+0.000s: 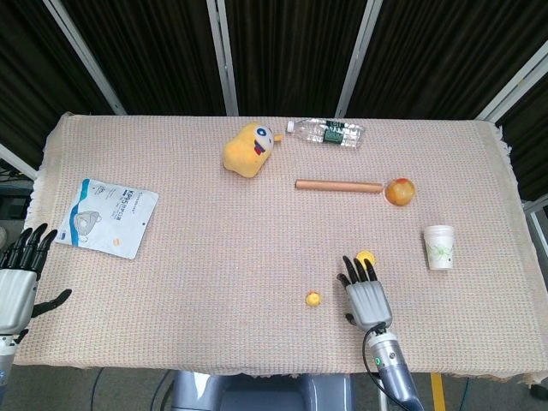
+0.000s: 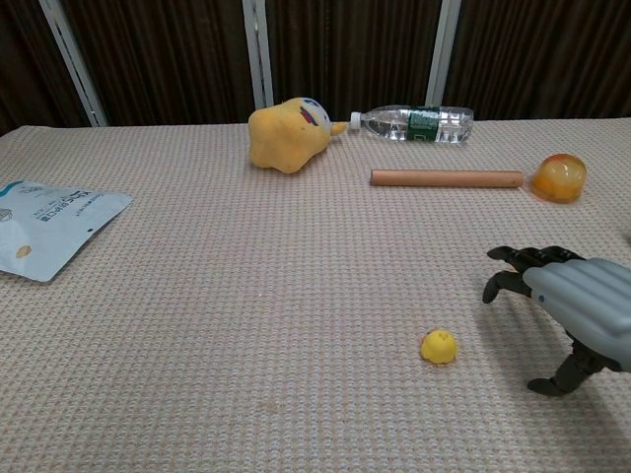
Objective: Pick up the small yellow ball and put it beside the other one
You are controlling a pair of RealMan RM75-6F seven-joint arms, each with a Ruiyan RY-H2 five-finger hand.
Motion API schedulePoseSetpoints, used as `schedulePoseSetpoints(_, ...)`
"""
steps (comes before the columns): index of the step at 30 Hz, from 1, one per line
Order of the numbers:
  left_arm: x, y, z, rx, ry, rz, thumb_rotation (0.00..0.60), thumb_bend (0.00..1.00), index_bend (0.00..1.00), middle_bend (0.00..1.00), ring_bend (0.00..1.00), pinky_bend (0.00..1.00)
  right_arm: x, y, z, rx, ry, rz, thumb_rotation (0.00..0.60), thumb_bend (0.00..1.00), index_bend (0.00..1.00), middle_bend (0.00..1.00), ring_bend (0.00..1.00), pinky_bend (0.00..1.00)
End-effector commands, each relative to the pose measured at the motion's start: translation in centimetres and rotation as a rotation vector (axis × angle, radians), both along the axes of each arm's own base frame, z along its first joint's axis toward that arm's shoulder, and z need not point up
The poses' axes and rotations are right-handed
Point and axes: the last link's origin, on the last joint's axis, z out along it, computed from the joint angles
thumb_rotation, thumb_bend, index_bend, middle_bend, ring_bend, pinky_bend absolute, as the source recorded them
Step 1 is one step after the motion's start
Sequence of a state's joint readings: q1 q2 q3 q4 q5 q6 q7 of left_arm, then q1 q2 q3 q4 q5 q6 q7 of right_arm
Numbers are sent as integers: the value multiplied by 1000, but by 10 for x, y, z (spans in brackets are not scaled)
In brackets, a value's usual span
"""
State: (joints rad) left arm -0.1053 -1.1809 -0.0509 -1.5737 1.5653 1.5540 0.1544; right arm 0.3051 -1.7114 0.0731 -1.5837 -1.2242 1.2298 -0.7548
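1. My right hand [image 1: 366, 295] hovers empty, fingers spread, palm down.
2. Small ball [image 1: 313, 299] lies on the table [image 1: 214, 231], just left of that hand.
3. Other ball [image 1: 366, 257] sits by its fingertips.
4. My left hand [image 1: 17, 282] hangs empty, fingers apart.

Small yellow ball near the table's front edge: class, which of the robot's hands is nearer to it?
Right. The right hand hovers open just right of the small yellow ball; the left hand sits far off at the table's left edge.
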Motion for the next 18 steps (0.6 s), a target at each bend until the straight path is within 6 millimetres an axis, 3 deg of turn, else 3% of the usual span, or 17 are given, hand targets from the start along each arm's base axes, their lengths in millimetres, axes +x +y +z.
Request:
schedulePoseSetpoints(1,0,0,0,0,-1,0,600,0,0,0,0,171,2,-1,-3,5,5,9,600,89,288,0,0,0)
schedulePoseSetpoints(18,0,0,0,0,-4,5,600,0,0,0,0,172,15,-7,-18,8,-12,1,600,102,336,0,0,0)
